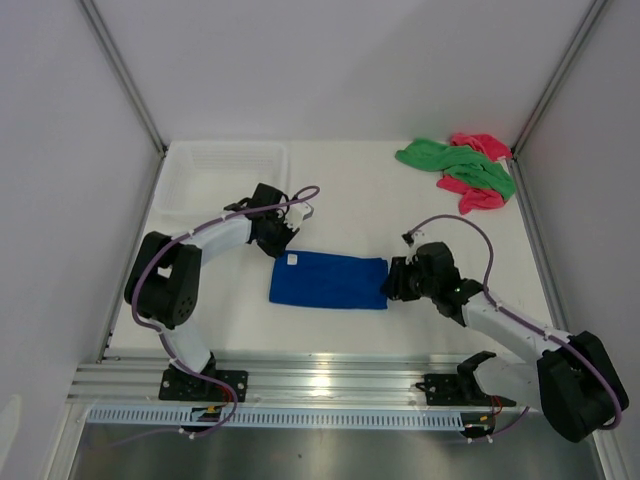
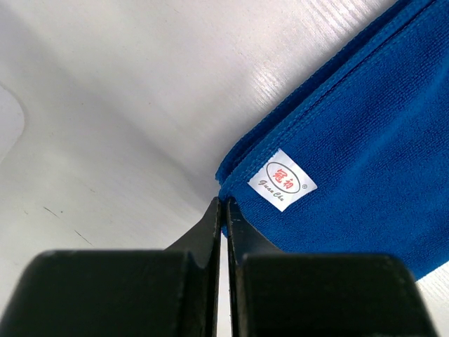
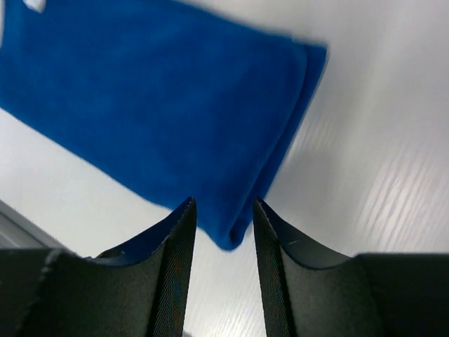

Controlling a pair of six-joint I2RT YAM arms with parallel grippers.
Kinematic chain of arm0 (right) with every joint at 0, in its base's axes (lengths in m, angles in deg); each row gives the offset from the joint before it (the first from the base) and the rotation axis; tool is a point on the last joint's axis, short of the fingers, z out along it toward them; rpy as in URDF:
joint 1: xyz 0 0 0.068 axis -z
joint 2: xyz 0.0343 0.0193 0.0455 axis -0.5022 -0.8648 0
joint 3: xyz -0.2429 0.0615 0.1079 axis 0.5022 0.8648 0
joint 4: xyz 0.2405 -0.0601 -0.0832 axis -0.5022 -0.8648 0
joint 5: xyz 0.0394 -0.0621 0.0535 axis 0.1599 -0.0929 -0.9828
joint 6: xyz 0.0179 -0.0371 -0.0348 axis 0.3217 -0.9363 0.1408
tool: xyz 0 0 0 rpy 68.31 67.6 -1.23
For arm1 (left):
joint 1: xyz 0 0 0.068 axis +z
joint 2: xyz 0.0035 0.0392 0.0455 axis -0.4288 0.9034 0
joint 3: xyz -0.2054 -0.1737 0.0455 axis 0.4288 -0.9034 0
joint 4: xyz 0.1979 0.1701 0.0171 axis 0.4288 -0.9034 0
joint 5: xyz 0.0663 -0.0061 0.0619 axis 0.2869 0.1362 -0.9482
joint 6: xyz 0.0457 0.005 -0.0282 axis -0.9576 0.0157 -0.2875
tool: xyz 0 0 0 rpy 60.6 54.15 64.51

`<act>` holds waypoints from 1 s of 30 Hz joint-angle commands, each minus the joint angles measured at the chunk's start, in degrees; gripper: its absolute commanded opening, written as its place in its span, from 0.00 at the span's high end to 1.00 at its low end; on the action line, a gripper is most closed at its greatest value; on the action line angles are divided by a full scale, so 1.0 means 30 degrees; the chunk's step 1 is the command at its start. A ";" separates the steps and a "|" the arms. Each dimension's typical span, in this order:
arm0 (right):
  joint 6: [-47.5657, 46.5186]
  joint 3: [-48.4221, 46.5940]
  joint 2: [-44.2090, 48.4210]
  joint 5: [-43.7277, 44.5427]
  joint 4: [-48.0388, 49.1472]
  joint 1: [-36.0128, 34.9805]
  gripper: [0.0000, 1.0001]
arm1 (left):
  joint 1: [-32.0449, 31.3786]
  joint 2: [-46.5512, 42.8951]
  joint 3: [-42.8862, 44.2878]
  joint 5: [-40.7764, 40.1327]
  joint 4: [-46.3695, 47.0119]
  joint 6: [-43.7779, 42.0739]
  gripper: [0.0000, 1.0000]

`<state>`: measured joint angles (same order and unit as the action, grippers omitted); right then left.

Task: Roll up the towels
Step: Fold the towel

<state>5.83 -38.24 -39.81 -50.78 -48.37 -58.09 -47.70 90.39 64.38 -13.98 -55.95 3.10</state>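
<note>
The royal blue towel [image 1: 328, 282] lies folded flat in the middle of the table, its white tag [image 1: 293, 259] at the far left corner. My left gripper [image 1: 284, 246] sits at that corner; in the left wrist view its jaws [image 2: 224, 202] are closed on the towel's [image 2: 379, 140] corner edge, next to the tag [image 2: 282, 180]. My right gripper [image 1: 393, 283] is at the towel's right end. In the right wrist view it [image 3: 223, 205] is open, with the towel's [image 3: 154, 91] near corner between the fingers. The green towel [image 1: 452, 160] and pink towel [image 1: 478, 190] lie crumpled together at the far right.
A white plastic basket [image 1: 215, 170] stands at the far left, just behind my left arm. White walls close in the table on both sides and at the back. A metal rail [image 1: 330, 380] runs along the near edge.
</note>
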 commanded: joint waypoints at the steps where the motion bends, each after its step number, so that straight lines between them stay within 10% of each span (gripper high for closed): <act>1: 0.1532 0.0932 -0.0013 -0.0555 0.0242 -0.0528 0.59 | 0.0257 -0.0156 0.0293 0.0324 0.0014 0.0289 0.99; 7: 0.1796 0.1314 -0.1331 -0.0820 0.1328 -0.0734 0.66 | 0.0257 -0.0157 0.0293 0.0265 0.0014 0.0260 0.99; 14: 0.2645 0.1988 -0.2063 -0.1083 0.1299 -0.0676 1.00 | 0.0257 -0.0098 0.0293 -0.0057 0.0013 0.0114 0.99; 27: 0.2939 0.1812 -0.0981 -0.0847 -0.0988 -0.0412 0.99 | 0.0257 0.0136 0.0351 -0.0645 0.0131 -0.0150 0.99; 30: 0.2853 0.1172 -0.0865 -0.1053 -0.1073 -0.0208 0.71 | 0.0257 0.0166 0.0497 0.0376 -0.0191 -0.0297 0.99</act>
<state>14.69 -32.82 -43.55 -53.49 -49.60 -59.40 -47.70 90.50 64.38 -14.83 -56.02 3.01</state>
